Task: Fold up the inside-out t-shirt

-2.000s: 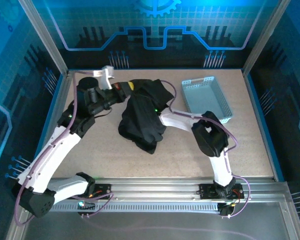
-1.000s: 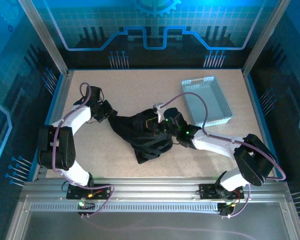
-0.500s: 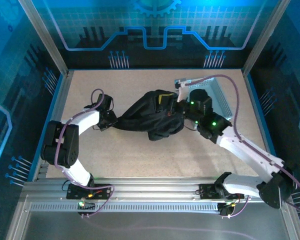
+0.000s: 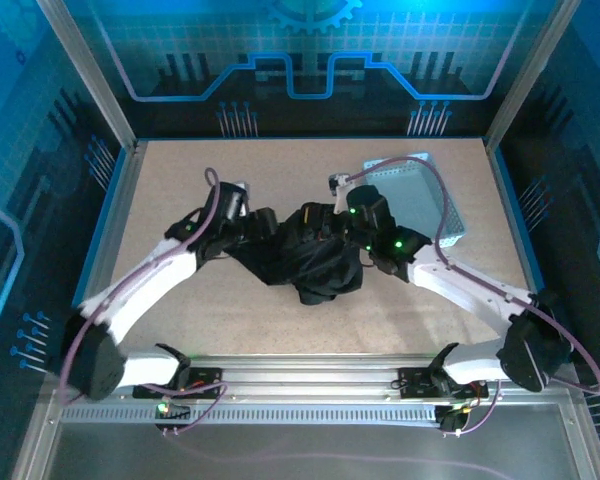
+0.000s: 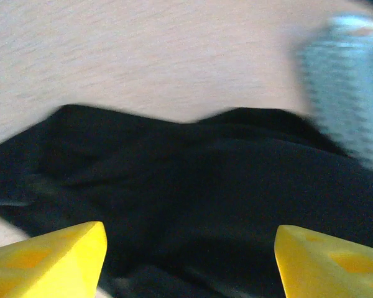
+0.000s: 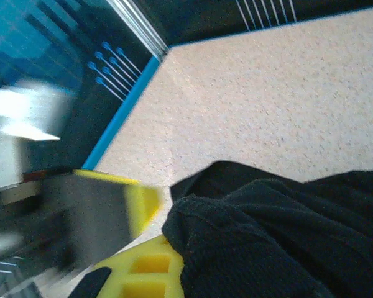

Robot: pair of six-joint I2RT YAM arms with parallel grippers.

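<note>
Black t-shirt lies bunched in the middle of the table. Left gripper, jaws apart, is at its left edge. Right gripper is clamped on its far fabric, with the grey tray just behind.

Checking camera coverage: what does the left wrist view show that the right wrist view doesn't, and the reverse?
Left wrist view: the left hand, yellow fingers spread wide over the cloth, and a blurred light grey perforated plastic tray at the right edge. Right wrist view: the right hand closed on a fold of cloth, and the blue-edged enclosure wall. Both: the plain black fabric t-shirt, bunched on the speckled beige table.
</note>
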